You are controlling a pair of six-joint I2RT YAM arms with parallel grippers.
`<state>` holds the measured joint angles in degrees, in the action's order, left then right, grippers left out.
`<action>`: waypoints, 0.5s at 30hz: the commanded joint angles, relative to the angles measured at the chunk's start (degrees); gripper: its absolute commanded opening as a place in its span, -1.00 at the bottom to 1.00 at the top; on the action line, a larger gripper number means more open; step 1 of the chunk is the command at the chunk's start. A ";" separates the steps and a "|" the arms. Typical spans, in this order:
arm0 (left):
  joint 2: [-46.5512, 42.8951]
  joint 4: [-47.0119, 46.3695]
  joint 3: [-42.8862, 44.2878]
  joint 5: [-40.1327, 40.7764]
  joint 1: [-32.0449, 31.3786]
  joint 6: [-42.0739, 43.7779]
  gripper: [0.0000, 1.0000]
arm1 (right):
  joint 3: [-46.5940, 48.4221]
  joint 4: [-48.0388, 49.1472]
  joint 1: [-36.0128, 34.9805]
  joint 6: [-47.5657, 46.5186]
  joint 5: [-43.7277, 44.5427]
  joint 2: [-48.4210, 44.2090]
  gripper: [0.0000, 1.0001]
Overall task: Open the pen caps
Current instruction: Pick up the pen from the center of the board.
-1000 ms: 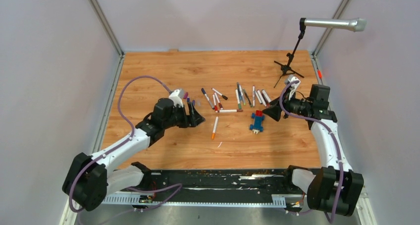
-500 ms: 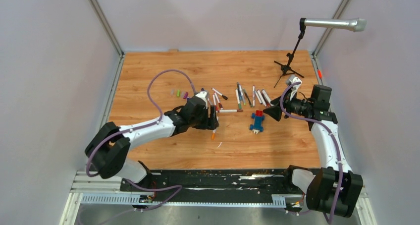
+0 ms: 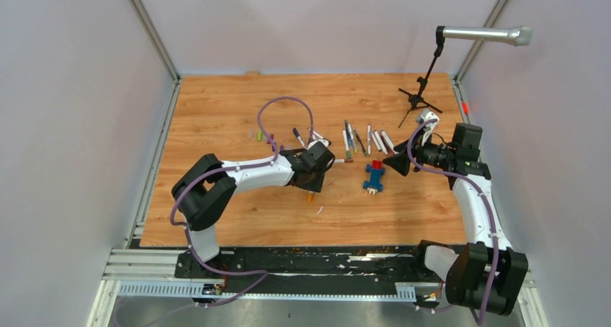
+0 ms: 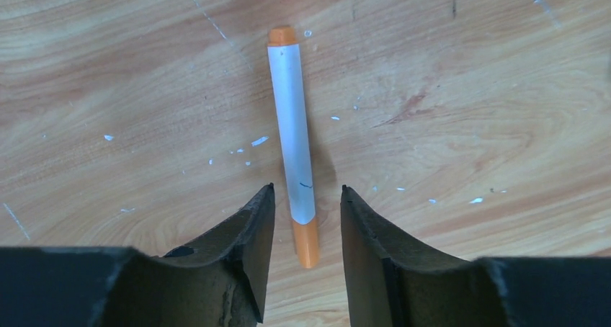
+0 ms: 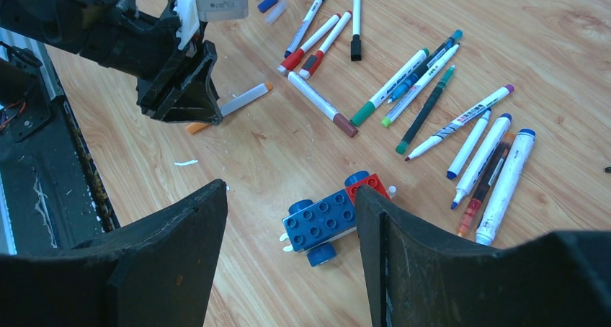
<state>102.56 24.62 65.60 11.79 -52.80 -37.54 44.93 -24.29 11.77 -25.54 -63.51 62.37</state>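
Left gripper (image 4: 306, 191) hangs over the orange pen (image 4: 292, 125) around the middle of the table (image 3: 216, 104). Its jaws are spread, one finger on each side of the barrel, gripping nothing. The pen's orange cap (image 4: 306, 242) is on its near end, right between the fingers. Right gripper (image 5: 292, 197) is spread too and empty, above the blue-and-red block (image 5: 328, 215) further right.

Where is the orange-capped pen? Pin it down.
The orange-capped pen lies flat on the table mid-workspace, its near end framed by the open left claw in the left wrist view, left of the blue-and-red block.
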 commanded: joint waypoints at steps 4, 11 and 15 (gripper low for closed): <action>3.15 4.57 4.12 2.80 -0.73 2.08 -0.20 | -0.10 2.32 0.31 -1.51 -1.23 0.12 0.32; 5.71 5.21 6.62 2.23 -0.72 3.05 -0.26 | -0.10 2.32 0.33 -1.52 -1.29 0.03 0.32; 6.65 5.45 7.55 2.14 -0.73 3.20 -0.26 | -0.18 2.24 0.36 -1.48 -1.37 -0.05 0.32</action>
<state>108.12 29.19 71.05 13.19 -53.28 -35.35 44.93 -24.27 11.79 -25.63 -63.48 62.43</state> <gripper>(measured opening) 0.372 0.657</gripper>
